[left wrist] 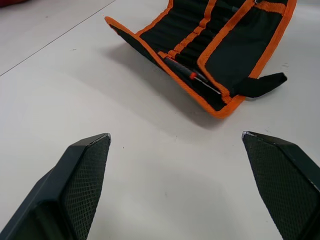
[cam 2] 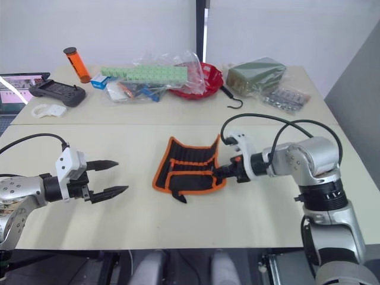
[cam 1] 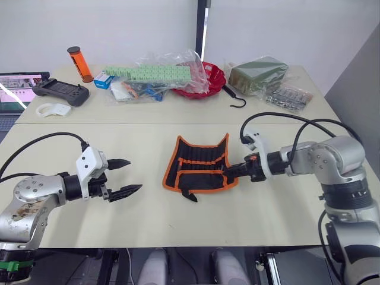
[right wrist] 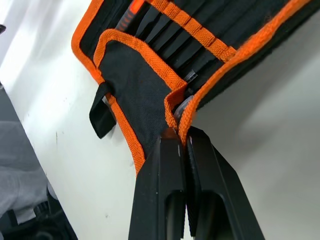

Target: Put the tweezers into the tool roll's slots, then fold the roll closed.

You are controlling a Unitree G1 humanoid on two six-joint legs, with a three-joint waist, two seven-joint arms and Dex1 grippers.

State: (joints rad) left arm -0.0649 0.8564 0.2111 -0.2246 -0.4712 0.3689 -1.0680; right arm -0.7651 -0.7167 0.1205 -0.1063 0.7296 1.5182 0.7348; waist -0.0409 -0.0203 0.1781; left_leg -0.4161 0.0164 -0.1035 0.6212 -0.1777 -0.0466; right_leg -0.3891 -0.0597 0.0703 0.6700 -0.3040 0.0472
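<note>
While tool roll (cam 1: 200,164) lies mid-table, part folded, its near flap laid over slots (right wrist: 192,37), tweezers (left wrist: 192,76) are seen already pocketed. Roll's right corner hem is pinched by right gripper (cam 1: 228,173), fingers together on fabric. Left gripper (cam 1: 124,176) held apart, empty, well clear. Closing fold judged unfinished.

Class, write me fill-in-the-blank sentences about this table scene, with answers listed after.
1. The right pincer is shut on the tool roll's ____ corner.
2. The left pincer has its fingers ____.
3. The tool roll's trim is ____.
4. The black hook lies beside the ____ bowl.

Answers: near right; open; orange; red
</note>
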